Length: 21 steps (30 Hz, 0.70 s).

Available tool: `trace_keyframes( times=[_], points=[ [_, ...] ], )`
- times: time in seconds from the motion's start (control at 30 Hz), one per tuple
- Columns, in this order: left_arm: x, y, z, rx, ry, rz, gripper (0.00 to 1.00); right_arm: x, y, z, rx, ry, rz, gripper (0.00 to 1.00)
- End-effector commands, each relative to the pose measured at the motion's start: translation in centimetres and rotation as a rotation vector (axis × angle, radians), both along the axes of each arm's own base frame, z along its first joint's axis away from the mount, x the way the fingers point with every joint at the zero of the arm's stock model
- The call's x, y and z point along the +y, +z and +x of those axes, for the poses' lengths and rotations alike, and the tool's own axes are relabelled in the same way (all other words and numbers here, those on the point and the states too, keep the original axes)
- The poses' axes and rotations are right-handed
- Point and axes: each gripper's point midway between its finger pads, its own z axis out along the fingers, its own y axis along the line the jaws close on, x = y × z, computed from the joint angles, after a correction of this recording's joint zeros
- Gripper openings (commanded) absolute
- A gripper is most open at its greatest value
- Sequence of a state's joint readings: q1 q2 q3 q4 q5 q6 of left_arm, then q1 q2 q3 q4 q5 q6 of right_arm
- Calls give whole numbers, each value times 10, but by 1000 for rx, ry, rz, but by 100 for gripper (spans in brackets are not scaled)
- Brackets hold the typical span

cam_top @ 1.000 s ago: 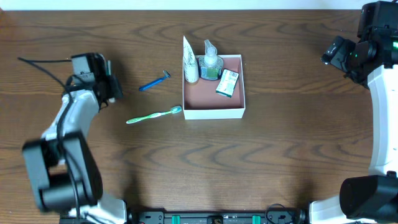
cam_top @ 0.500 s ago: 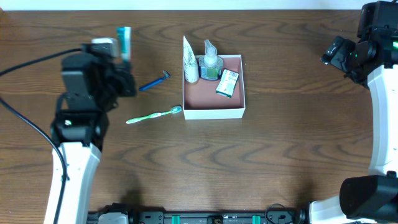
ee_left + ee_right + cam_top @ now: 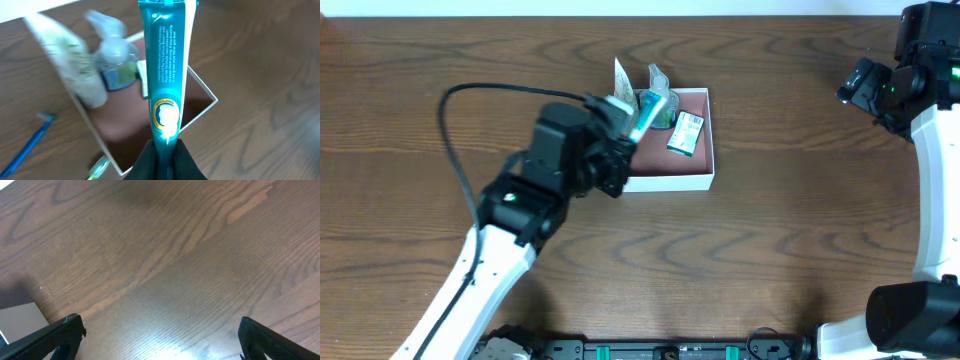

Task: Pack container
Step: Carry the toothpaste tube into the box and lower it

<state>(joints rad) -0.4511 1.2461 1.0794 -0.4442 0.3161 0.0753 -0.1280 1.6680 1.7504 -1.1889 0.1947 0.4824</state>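
While the left gripper (image 3: 165, 150) pinches a teal toothpaste tube (image 3: 166, 65) over the container (image 3: 670, 181), just 12 o'clock of centre on the table (image 3: 770, 260), the right gripper (image 3: 161, 339) hangs spread wide and empty at 2 o'clock. Next, probably: lower toward the container's bare 6 o'clock floor, then release.

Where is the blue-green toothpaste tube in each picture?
Overhead: the toothpaste tube is above centre, over the container's left side.
Left wrist: the toothpaste tube runs down the middle, above the container.
Right wrist: not in it.
Shared landmark: the container, in overhead and left wrist only.
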Motion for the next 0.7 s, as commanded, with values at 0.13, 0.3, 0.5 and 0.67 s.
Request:
trace_keyframes(
  times=[0.13, 0.3, 0.5, 0.67],
  points=[
    [-27, -27, 8, -53, -171, 107, 7, -2, 0, 0, -2, -14, 1, 99],
    [-43, -37, 16, -142, -282, 176, 6, -2, 0, 0, -2, -14, 1, 99],
    [-44, -57, 26, -299, -460, 385, 6, -2, 0, 0, -2, -14, 1, 99],
    [-44, -74, 27, -367, -599, 506, 6, -2, 0, 0, -2, -15, 1, 99]
  ],
)
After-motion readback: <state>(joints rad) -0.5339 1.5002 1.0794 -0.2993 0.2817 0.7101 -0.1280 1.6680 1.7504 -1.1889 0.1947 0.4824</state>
